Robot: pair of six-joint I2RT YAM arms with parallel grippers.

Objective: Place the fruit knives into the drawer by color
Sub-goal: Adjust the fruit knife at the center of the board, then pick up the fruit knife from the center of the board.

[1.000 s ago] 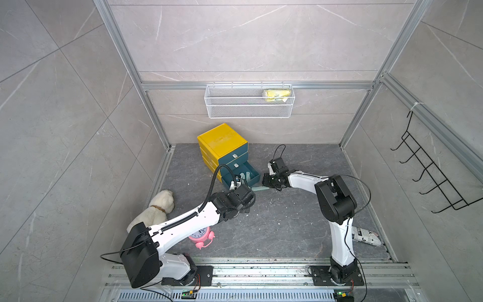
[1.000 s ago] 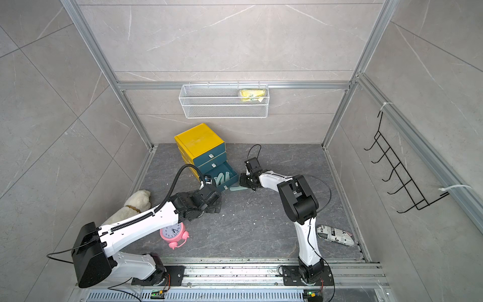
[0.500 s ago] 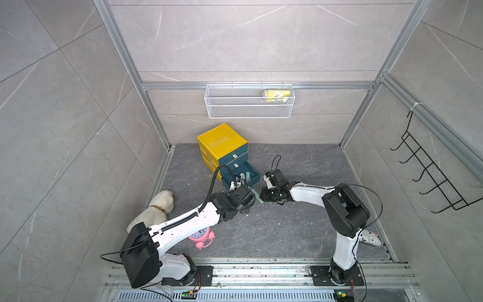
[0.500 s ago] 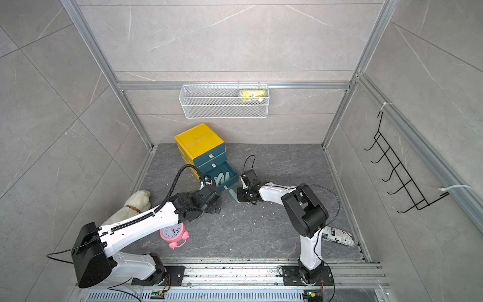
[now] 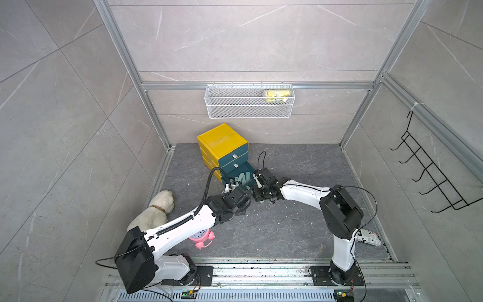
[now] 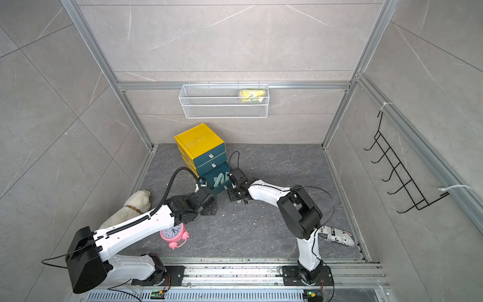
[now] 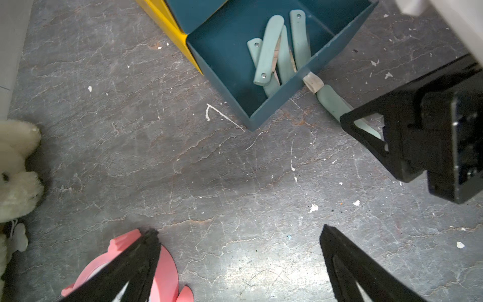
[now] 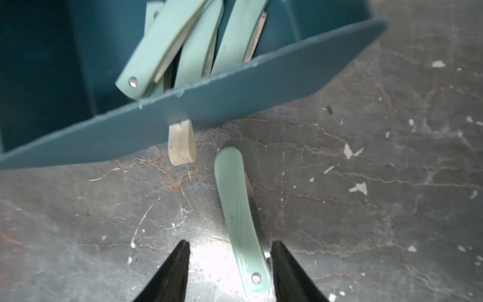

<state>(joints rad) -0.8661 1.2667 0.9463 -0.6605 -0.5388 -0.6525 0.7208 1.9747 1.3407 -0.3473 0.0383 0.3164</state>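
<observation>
Left pincer [image 7: 239, 230]: spread wide, empty, over bare surface [image 7: 209, 170]. Right pincer [image 8: 230, 243]: partly parted, straddling a mint fruit knife [image 8: 239, 209] that lies flat just outside the open teal drawer [image 8: 235, 86], at its 5 o'clock. Other mint knives [image 8: 162, 44] lie inside the drawer.

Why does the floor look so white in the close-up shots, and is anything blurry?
Right wrist view: glare bleaches the floor under the right gripper; the drawer rim and knives inside look soft. Left wrist view: a milder bright patch by the left gripper, itself blurred. Both top views: even light, no glare.
</observation>
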